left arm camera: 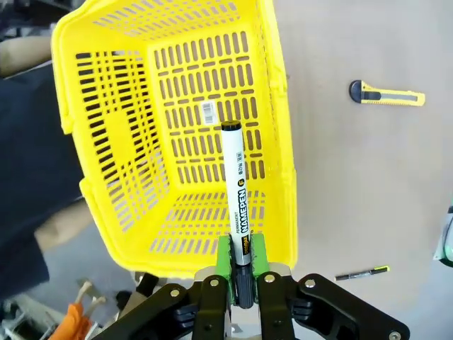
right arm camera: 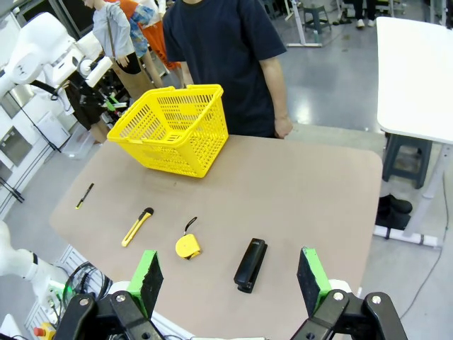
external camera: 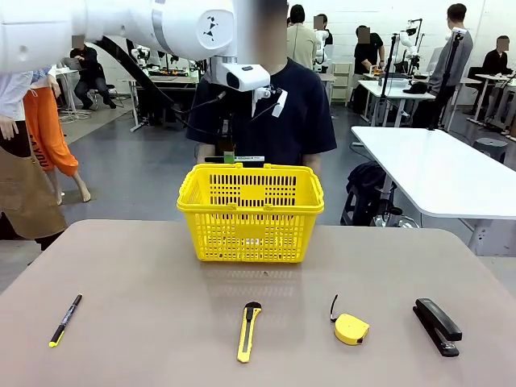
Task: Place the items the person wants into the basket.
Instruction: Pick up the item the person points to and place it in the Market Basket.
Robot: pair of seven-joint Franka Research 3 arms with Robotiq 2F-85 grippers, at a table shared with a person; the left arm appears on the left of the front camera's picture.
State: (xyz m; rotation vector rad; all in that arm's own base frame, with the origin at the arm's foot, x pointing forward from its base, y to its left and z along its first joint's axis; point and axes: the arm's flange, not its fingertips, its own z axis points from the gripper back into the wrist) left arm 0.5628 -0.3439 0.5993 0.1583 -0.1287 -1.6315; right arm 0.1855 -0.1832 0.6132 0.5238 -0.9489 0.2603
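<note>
1. We see the black marker [left arm camera: 233, 191] over the yellow basket [external camera: 242, 234], pinched by the left gripper [left arm camera: 241, 256].
2. The basket, utility knife [external camera: 250, 330] and tape measure [external camera: 351, 329] rest on the brown table [external camera: 145, 274]; white tables [external camera: 435, 173] stand beyond.
3. The right gripper [right arm camera: 230, 278] is spread wide, empty.

The marker [left arm camera: 233, 184] sits between the left gripper's [left arm camera: 241, 246] fingers, with the basket [left arm camera: 113, 142] straight ahead, beneath it. Just ahead of the right gripper [right arm camera: 230, 271] lies the stapler [right arm camera: 251, 265]. The tape measure [right arm camera: 187, 246], utility knife [right arm camera: 137, 227] and pen [right arm camera: 84, 195] lie leftward.
</note>
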